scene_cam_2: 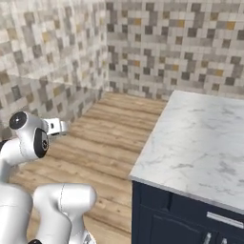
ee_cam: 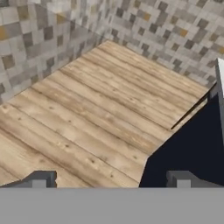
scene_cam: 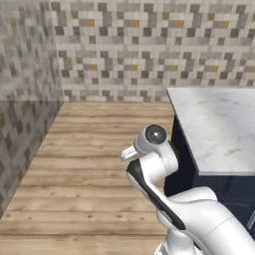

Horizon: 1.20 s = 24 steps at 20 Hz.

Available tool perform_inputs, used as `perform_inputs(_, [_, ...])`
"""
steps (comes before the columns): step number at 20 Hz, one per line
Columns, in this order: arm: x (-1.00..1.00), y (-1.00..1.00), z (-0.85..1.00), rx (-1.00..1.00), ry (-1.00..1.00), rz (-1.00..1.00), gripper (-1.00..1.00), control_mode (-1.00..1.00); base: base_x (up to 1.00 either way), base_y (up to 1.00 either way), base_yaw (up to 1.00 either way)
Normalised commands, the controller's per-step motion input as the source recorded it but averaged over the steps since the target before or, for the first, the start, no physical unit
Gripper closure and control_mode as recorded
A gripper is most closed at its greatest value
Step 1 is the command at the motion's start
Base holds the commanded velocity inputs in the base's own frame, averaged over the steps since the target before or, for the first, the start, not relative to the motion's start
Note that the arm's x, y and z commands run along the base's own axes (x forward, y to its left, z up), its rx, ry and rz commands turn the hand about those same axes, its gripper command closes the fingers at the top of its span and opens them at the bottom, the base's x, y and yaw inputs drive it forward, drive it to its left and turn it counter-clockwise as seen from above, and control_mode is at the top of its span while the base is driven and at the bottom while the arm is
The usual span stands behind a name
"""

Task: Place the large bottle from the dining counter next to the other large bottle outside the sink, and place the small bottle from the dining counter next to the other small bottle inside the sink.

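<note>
Pincer (ee_cam: 110,180) w/ tips apart, over wood floor (ee_cam: 100,105) beside dark cabinet (ee_cam: 192,144).

Marble counter top (scene_cam: 219,127) to the right in both base views, resting on a dark cabinet (scene_cam_2: 186,219) with drawer fronts below its near edge. Wooden floor (scene_cam: 94,169) to the left of the cabinet, running back to a tiled rear wall (scene_cam: 159,50) and leftward to a tiled side wall (scene_cam: 25,99); the two walls meeting in a corner at far left. Folded arm (scene_cam: 154,164) in front of the floor, just beside the cabinet's left face. In the hand view, floor (ee_cam: 87,109) ahead and left, cabinet side (ee_cam: 192,144) at right, two finger tips (ee_cam: 41,178) well apart at the bottom.
</note>
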Motion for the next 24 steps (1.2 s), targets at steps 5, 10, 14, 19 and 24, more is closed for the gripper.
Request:
perform_inputs(5, [0.0,0.0,0.0,0.0,0.0,0.0,-1.0,1.0,0.22,0.48,-0.39])
perform_inputs(10, [0.0,0.0,0.0,0.0,0.0,0.0,-1.0,1.0,0.52,0.7,-0.28])
perform_inputs(14, [0.0,0.0,0.0,0.0,0.0,0.0,-1.0,1.0,0.56,0.95,-0.21])
perform_inputs(19, [0.0,0.0,0.0,0.0,0.0,0.0,-1.0,1.0,0.58,0.73,-0.19])
perform_inputs(24, [0.0,0.0,0.0,0.0,0.0,0.0,-1.0,1.0,0.78,0.49,-0.15])
